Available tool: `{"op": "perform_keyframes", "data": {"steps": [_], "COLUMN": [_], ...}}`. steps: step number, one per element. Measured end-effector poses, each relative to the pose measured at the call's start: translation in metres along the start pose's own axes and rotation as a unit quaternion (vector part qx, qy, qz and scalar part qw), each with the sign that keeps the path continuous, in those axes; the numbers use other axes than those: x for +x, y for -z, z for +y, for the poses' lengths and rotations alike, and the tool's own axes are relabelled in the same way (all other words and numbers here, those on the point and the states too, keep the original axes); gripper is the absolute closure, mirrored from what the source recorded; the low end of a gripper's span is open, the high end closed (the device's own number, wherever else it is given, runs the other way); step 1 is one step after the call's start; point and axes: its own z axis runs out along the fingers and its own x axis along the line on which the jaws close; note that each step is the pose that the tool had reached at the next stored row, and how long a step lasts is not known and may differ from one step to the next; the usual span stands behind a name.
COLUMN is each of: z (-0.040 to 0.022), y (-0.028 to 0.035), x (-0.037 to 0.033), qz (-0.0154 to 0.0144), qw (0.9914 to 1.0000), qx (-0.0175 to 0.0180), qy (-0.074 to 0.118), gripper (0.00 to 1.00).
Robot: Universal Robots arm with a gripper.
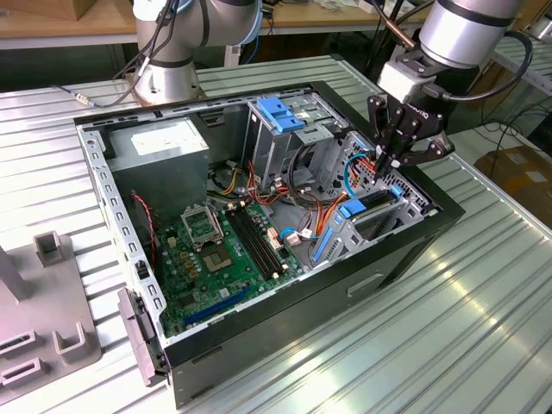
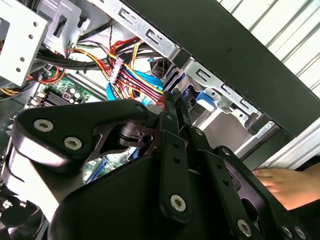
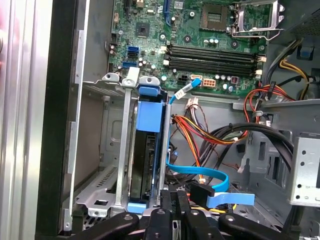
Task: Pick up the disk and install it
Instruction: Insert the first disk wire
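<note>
The gripper (image 3: 177,196), closed to a narrow tip, stands just beside the disk (image 3: 142,165). The disk seems stiff, rather heavy; grip its blue rail (image 3: 150,117).

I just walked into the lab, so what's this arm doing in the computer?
The arm's gripper is down inside the open computer case, at the drive bay. The disk, in its blue carrier, stands on edge in a bay slot. The jaws look shut, right beside the disk's end rather than around it.
</note>
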Motion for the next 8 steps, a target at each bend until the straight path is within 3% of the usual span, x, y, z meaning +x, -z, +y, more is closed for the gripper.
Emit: {"op": "perform_keyframes", "data": {"steps": [8], "z": [0.0000], "y": [0.0000], "x": [0.0000], "qz": [0.0000], "qw": [1.00000], "qx": [0.0000], "qy": [0.000], "gripper": [0.84]}}
